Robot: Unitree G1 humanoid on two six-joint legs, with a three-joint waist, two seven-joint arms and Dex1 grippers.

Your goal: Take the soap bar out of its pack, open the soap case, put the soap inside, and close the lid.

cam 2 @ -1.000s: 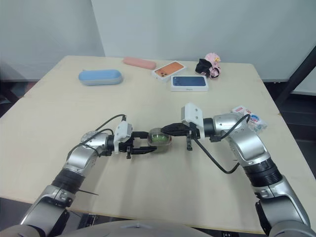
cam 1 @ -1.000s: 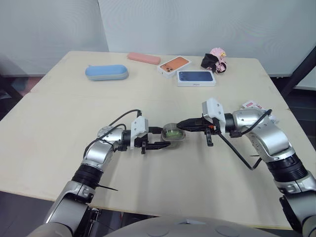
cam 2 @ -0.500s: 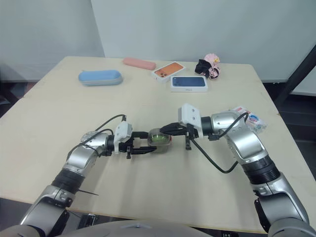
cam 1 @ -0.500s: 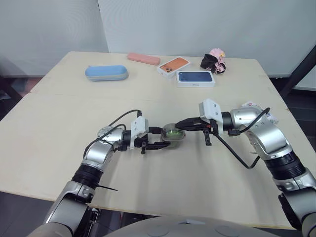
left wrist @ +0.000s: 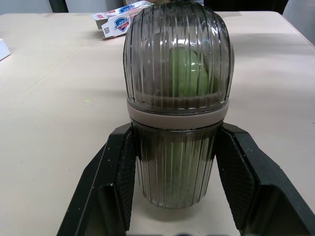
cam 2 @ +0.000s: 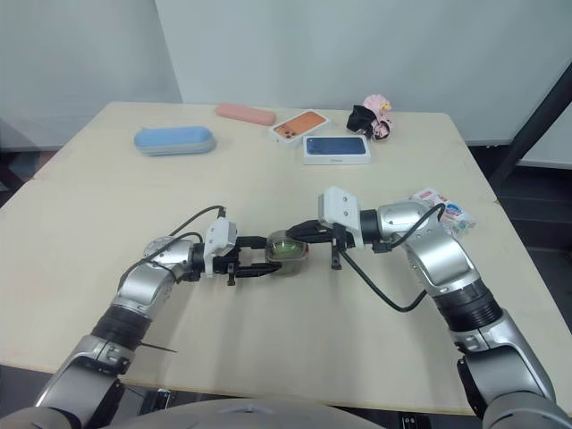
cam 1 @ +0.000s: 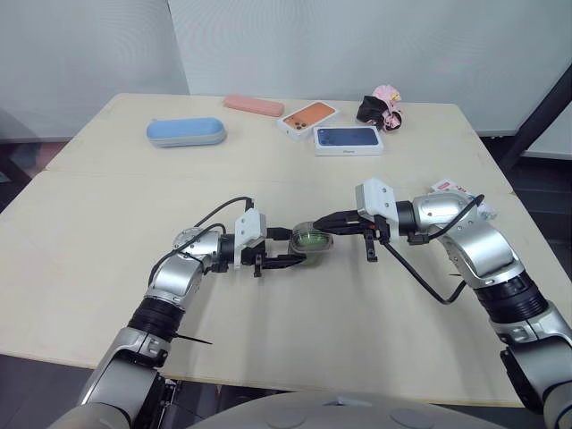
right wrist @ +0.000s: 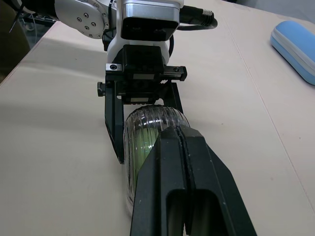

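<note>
Plastic, ribbed and smoky grey, is what my left hand (left wrist: 174, 137) has hold of. Its two fingers clamp the lower half of the soap case (cam 1: 312, 239) from either side, just below the pale band where the lid meets the base. The case lies close to the centre in the head views, low on the worktop (cam 1: 107, 232). The green soap (left wrist: 187, 69) shows through the domed lid, so it is already inside.

My right hand (cam 1: 322, 221) comes in from the right with its fingers pressed flat together, holding nothing. Its tips rest on top of the lid. I judge the lid to be down or nearly so; I cannot tell whether it has latched.

The case should be light and stiff, a thin hard shell that could crack or spring open if squeezed hard. The ribs give my pads some bite on the straight base walls, which is the place to hold it. The rounded dome is slick, and a push off its crown could skid sideways, so I would press straight down. The bar inside is probably waxy and free to slide.

Further right lies the emptied soap pack (cam 1: 458, 190). Along the upper part of the frame are a blue case (cam 1: 186, 131), a pink case (cam 1: 255, 105), an orange box (cam 1: 308, 117), a dark blue box (cam 1: 348, 139) and a small pink toy (cam 1: 380, 105).
</note>
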